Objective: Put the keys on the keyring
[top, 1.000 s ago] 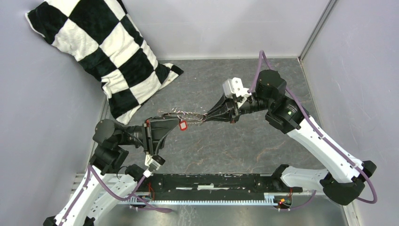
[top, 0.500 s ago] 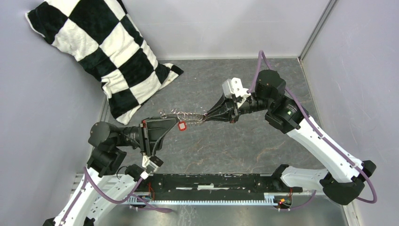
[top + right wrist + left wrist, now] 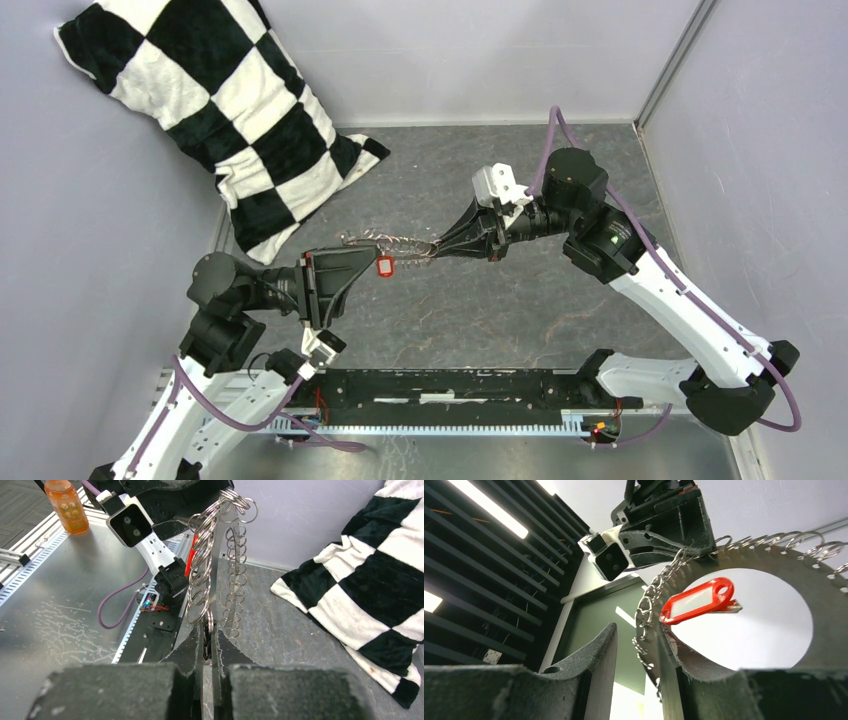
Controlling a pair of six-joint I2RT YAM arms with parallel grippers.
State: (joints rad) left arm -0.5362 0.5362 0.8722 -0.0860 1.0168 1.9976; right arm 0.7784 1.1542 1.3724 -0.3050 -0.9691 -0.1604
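The keyring [image 3: 390,241], a flat grey disc with a hollow centre fringed with small metal rings, hangs upright above the table between both arms. My right gripper [image 3: 440,248] is shut on its right rim; in the right wrist view the fingers [image 3: 196,645] pinch the edge-on keyring [image 3: 216,555]. The red-tagged keys [image 3: 386,267] sit just off my left gripper [image 3: 365,262]. In the left wrist view the red tag [image 3: 698,601] shows in the hollow of the keyring [image 3: 819,595]. My left gripper [image 3: 638,630] has its jaws apart, with the disc's rim against the right finger [image 3: 674,670].
A black-and-white checked pillow [image 3: 210,110] leans in the back left corner against the wall. Grey walls close in the table on three sides. An orange bottle [image 3: 65,505] stands on the metal ledge behind the arm bases.
My left arm has drawn back slightly to the left, and the red tag has shifted a little left with it. The right arm and the keyring have stayed put.
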